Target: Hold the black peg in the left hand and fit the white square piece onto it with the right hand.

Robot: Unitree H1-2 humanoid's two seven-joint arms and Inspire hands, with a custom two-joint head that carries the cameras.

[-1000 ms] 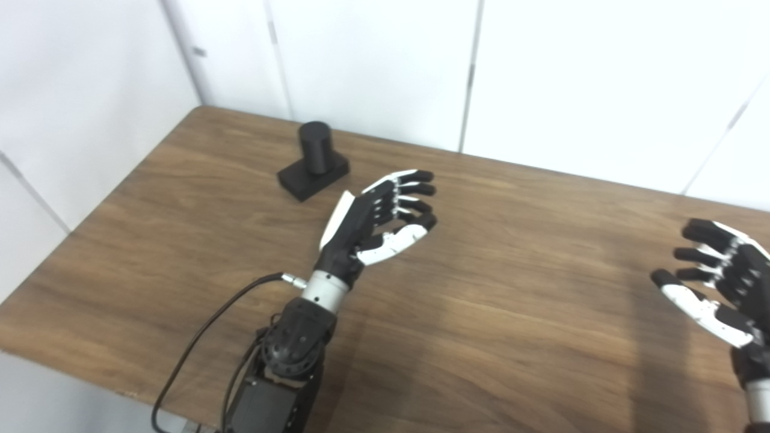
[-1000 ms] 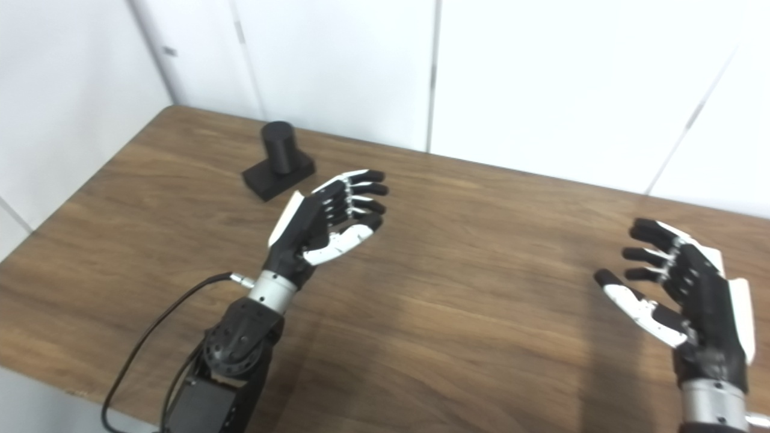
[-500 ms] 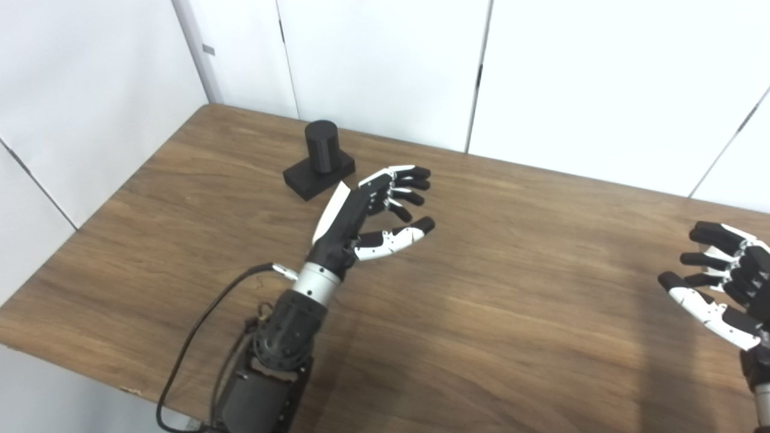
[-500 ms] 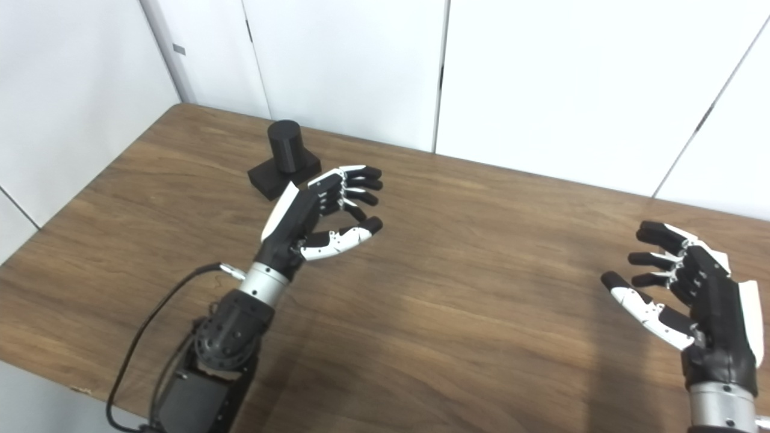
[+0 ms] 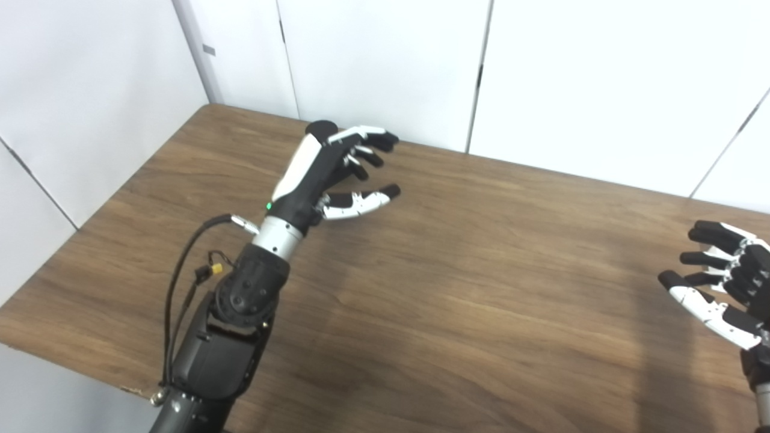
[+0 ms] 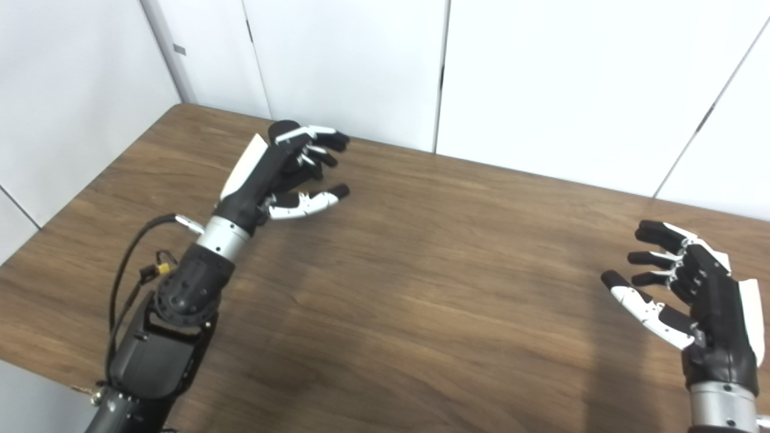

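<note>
left hand [image 5: 328, 171] is up at the far-left part of the table [image 5: 481, 288], right in front of the black peg [image 5: 320, 127]. only the peg's round top shows above the knuckles in both views; its body and base are mostly hidden behind the hand. fingers [image 5: 370, 139] are spread and half curled, thumb [image 5: 361, 203] sticks out apart from them, nothing held yet afaict. can't tell if the hand touches the peg or just sits beside it.

right hand [image 6: 692, 294] waits at the near-right edge, well apart from the peg, fingers apart, holding nothing. white square piece is partly in view behind its fingers.

risks, imo: the hand hides the peg from the cameras, so closing is half blind. if the fingers curl while the palm is off to one side, they could shove the peg over or skid it toward the wall instead of wrapping it. a grip too near the top would also leave no free length for the square piece later. and w/ that piece partly hidden, the right hand has little to go by yet.

peg orientation: judging from the flat round top facing up, it prob stands upright, long axis vertical, free end pointing at the ceiling. tilt can't be checked w/ the body hidden.
</note>
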